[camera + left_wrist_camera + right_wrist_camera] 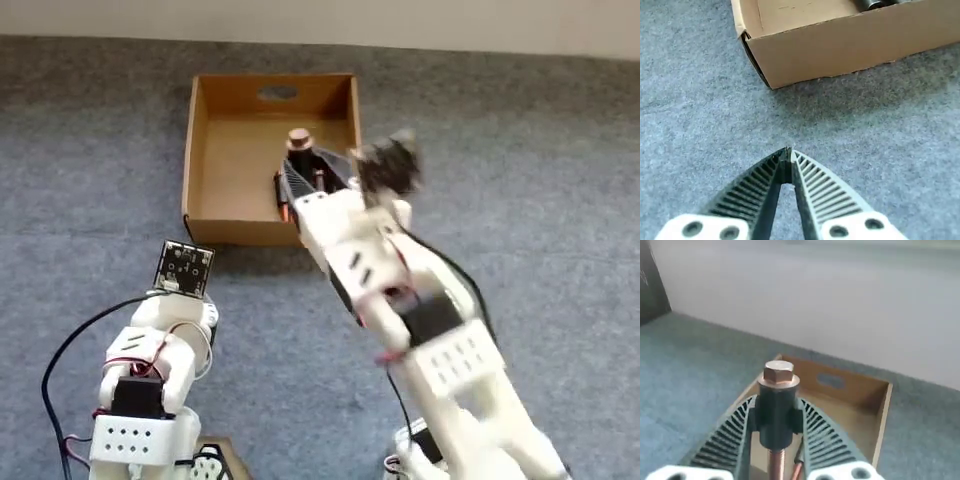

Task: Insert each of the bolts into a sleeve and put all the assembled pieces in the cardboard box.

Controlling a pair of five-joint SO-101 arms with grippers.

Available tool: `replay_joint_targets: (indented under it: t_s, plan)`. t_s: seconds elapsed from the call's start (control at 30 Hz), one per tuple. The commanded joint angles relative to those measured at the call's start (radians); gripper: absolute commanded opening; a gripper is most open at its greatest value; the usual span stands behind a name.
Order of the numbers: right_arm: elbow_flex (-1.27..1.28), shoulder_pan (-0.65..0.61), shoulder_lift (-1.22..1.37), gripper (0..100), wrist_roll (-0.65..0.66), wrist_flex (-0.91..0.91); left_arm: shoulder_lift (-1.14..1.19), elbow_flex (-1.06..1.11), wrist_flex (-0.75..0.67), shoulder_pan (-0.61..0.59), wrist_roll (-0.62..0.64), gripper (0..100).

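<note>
Grey carpet (90,150) runs to a pale wall (850,305) at the station I work remotely.
On my feeds, short-pile carpet covers the whole surface up to the foot of the plain, unmarked wall. A dark panel (650,285) stands near the wall, at the carpet's edge. Light is soft and even, and shadows are faint.

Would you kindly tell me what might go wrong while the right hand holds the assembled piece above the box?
1. The right hand clamps only the sleeve; if it tilts, the bolt might slide out.
2. Released from this height, the piece could bounce over the cardboard box wall or strike the dark pieces lying inside.
</note>
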Motion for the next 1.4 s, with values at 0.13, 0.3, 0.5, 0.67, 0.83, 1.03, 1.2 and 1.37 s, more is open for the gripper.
replay_joint_targets:
  t_s: [0.13,0.3,0.5,0.67,0.83,1.03,1.2,1.37]
  plan:
    - [-0.286,0.01,0.351,0.5,-0.12,0.002,-0.008,-0.004,0.003,-0.005,-0.008,1]
    - [-0.463,0.039,0.565,0.5,-0.169,0.004,-0.008,-0.004,0.002,-0.005,-0.008,1]
    - [-0.662,0.044,0.75,0.5,-0.17,0.093,-0.008,-0.002,0.002,-0.004,-0.008,1]
    - [-0.871,0.064,0.866,0.5,-0.172,0.142,-0.008,-0.002,0.002,-0.004,-0.008,1]
    - [-1.029,0.065,0.981,0.5,-0.172,0.214,-0.008,-0.002,0.002,-0.004,-0.008,1]
    - [-1.127,0.062,1.139,0.5,-0.173,0.318,-0.008,0.007,0.0,-0.004,-0.008,1]
    - [-1.164,0.059,1.257,0.5,-0.173,0.328,-0.008,-0.016,0.003,-0.036,-0.008,1]
    - [-1.222,0.059,1.325,0.5,-0.173,0.328,-0.008,-0.044,0.002,-0.154,-0.002,1]
